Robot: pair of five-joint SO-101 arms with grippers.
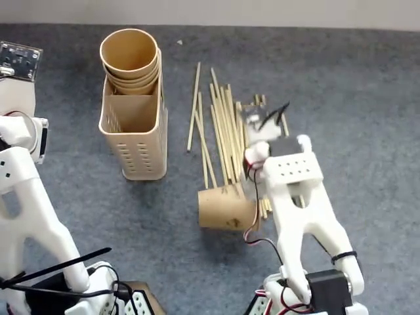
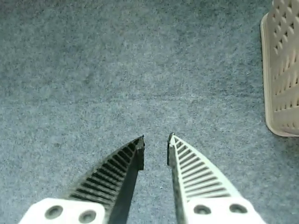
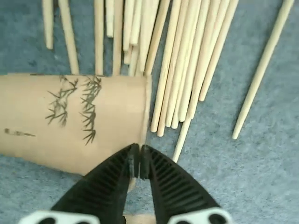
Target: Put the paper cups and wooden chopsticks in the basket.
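A paper cup (image 1: 226, 209) printed with bamboo lies on its side on the grey carpet, and its rim touches the near ends of several wooden chopsticks (image 1: 223, 131). In the right wrist view, my right gripper (image 3: 139, 151) is shut on the rim of this cup (image 3: 70, 119), with the chopsticks (image 3: 187, 60) fanned out just beyond. The beige basket (image 1: 141, 154) stands upright with stacked paper cups (image 1: 129, 56) in its far compartment. My left gripper (image 2: 155, 140) hangs mostly closed over bare carpet with nothing between its fingers, and the basket (image 2: 282, 70) is off to one side.
The right arm (image 1: 292, 174) reaches over the chopstick pile from the near edge. The left arm (image 1: 20, 170) stands at the left border. A light strip runs along the far edge of the carpet.
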